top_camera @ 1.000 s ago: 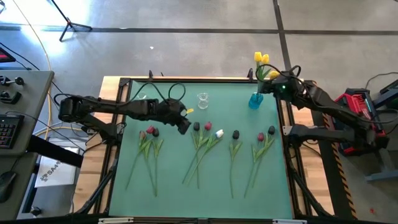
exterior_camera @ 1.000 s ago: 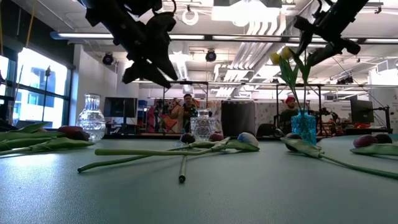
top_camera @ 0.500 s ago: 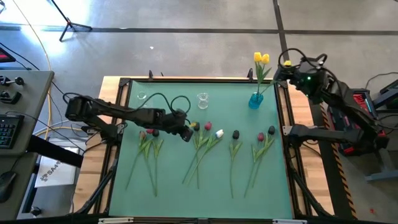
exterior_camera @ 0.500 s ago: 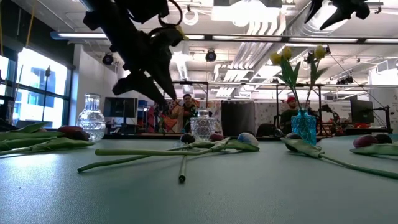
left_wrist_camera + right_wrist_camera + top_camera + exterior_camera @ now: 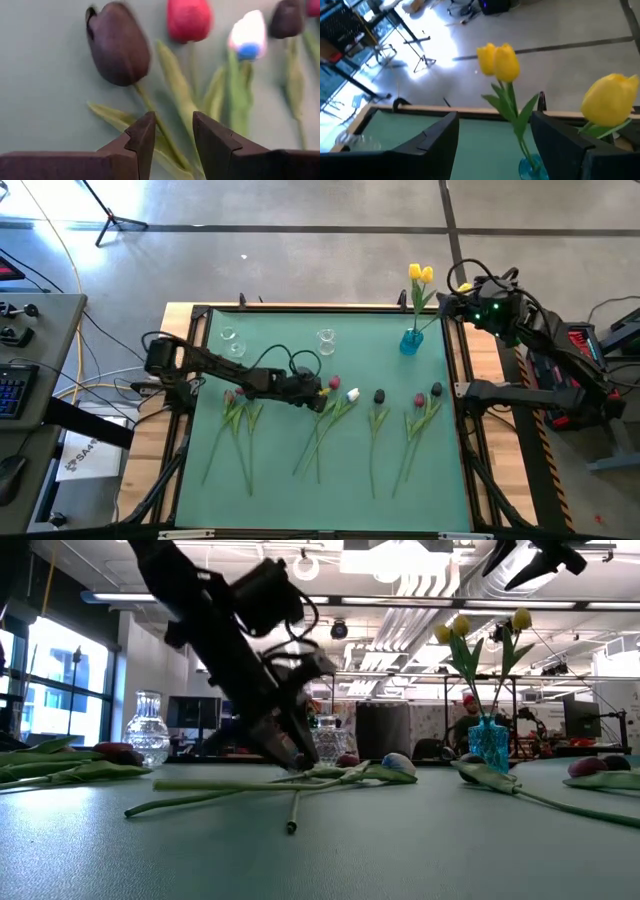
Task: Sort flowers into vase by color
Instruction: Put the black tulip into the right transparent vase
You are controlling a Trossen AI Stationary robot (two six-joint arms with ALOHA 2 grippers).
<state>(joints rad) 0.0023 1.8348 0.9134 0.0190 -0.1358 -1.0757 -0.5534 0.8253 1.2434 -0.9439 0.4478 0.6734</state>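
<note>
Reaching low across the green worktop (image 5: 300,490), the left pincer (image 5: 322,391) sits down among the middle cluster of flowers (image 5: 330,405). Its two dark fingers (image 5: 142,137) stand partly apart, and a thin green stem (image 5: 162,132) of a black tulip (image 5: 119,42) runs between them; whether the pads already touch that stem cannot be told. A red tulip (image 5: 188,19) and a white tulip (image 5: 247,34) lie just beside the black one, their stems crossing.

The other loose tulips lie flat in groups on the worktop: two red heads and a black head (image 5: 242,392) to the left, a lone black one (image 5: 379,396) right of the middle, and a red and black pair (image 5: 427,394) farther right. All their stems point toward the near edge.

At the far right corner stands a small blue vase (image 5: 411,341) with yellow tulips (image 5: 420,275) upright in it. Two clear glass vases stand along the far side, one (image 5: 326,340) near the middle and one (image 5: 229,337) to the left.

The right pincer (image 5: 447,298) hangs in the air beside the yellow blooms, above the worktop's right edge. Its fingers (image 5: 437,137) are spread wide and grip nothing; the yellow heads show between and beyond them.
</note>
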